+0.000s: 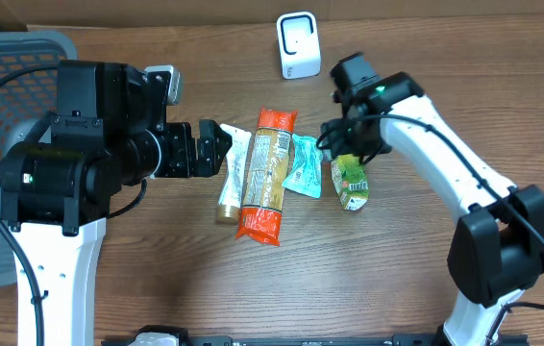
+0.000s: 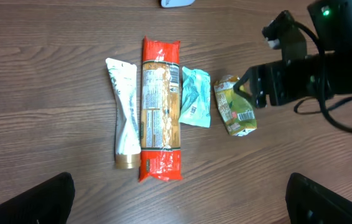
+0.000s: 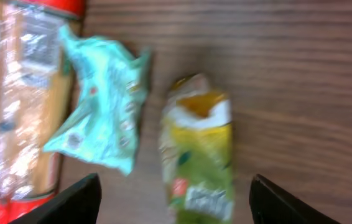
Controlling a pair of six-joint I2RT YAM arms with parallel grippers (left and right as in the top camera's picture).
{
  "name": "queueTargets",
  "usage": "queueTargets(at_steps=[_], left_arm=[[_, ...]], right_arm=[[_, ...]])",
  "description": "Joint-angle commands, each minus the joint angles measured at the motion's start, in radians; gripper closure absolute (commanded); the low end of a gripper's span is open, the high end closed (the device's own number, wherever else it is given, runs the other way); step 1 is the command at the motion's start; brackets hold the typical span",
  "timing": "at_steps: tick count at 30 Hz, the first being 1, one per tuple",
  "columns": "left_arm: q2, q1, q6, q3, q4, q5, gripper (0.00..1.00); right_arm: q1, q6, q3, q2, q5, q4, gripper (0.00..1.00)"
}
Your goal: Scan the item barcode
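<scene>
While the left gripper (image 1: 212, 146) hangs wide open, the right gripper (image 1: 349, 144), jaws spread and empty, hovers over the green packet (image 1: 351, 182) lying on the table (image 1: 157, 274) beside a teal packet (image 1: 303, 165).

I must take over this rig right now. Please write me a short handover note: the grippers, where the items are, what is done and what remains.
Left gripper: open, empty, beside the white tube.
Right gripper: open, empty, over the green packet.
Items: the tube, pasta pack, teal packet and green packet lie in a row on the table. The white scanner stands behind them.
Done: nothing that shows; no item is held or at the scanner.
Left: pick up an item, probably the green packet, and show its barcode to the scanner.
</scene>
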Motion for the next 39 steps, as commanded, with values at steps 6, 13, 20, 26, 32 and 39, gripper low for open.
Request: queueTargets(at_steps=[6, 13, 20, 26, 32, 39], left_arm=[[0.006, -0.008, 0.022, 0.003, 0.001, 0.008, 0.0], [0.006, -0.008, 0.022, 0.003, 0.001, 0.008, 0.01], [0.006, -0.008, 0.022, 0.003, 0.001, 0.008, 0.0], [0.006, -0.008, 0.022, 0.003, 0.001, 0.008, 0.0], [0.006, -0.008, 0.022, 0.003, 0.001, 0.008, 0.01], [0.006, -0.008, 0.022, 0.003, 0.0, 0.008, 0.0]], right_arm=[[-0.014, -0.074, 0.0, 0.115, -0.006, 0.039, 0.23], [-0.014, -0.073, -0.009, 0.163, -0.009, 0.077, 0.32], [-0.016, -0.067, -0.016, 0.163, -0.024, 0.098, 0.58], [-0.016, -0.037, -0.065, 0.163, -0.025, 0.125, 0.79], [-0.017, -0.028, -0.07, 0.162, -0.025, 0.111, 0.96], [-0.084, 0.126, 0.017, 0.14, -0.025, 0.021, 0.96]])
